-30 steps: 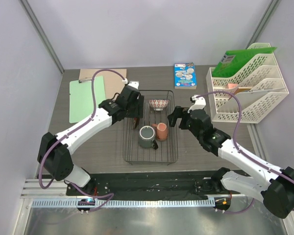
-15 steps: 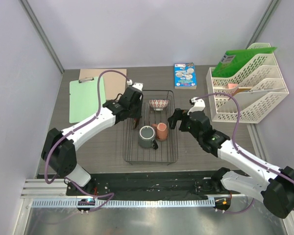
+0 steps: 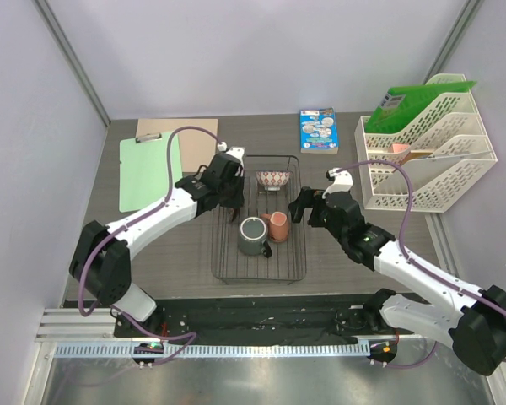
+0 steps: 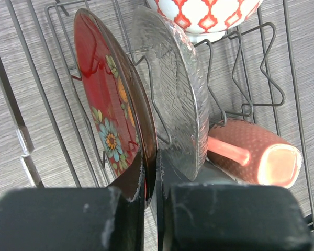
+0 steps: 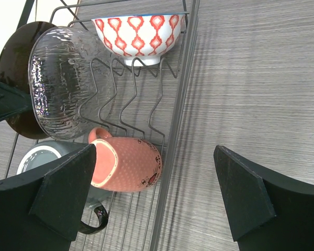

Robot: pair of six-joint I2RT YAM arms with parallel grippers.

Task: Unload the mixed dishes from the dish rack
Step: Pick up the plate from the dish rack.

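The black wire dish rack (image 3: 261, 266) sits mid-table between both arms. A dark red flowered plate (image 4: 112, 104) stands on edge in its dividers, and my left gripper (image 4: 152, 167) is shut on the plate's lower rim. Beside the plate leans a clear glass dish (image 4: 175, 94). The red-white bowl (image 5: 138, 36) stands at the rack's far end. A salmon-pink cup (image 5: 128, 164) lies on its side next to the grey-green mug (image 3: 253, 234). My right gripper (image 5: 154, 151) hangs open over the rack's right wall, above the cup, holding nothing.
A white tiered file tray (image 3: 426, 160) with a green folder stands at the right. A green clipboard (image 3: 149, 169) lies at the far left and a blue booklet (image 3: 319, 130) behind the rack. Walls close in on both sides.
My left gripper has closed its fingers onto the red plate's rim and shifted slightly towards the rack. The right arm has stayed put, still open.
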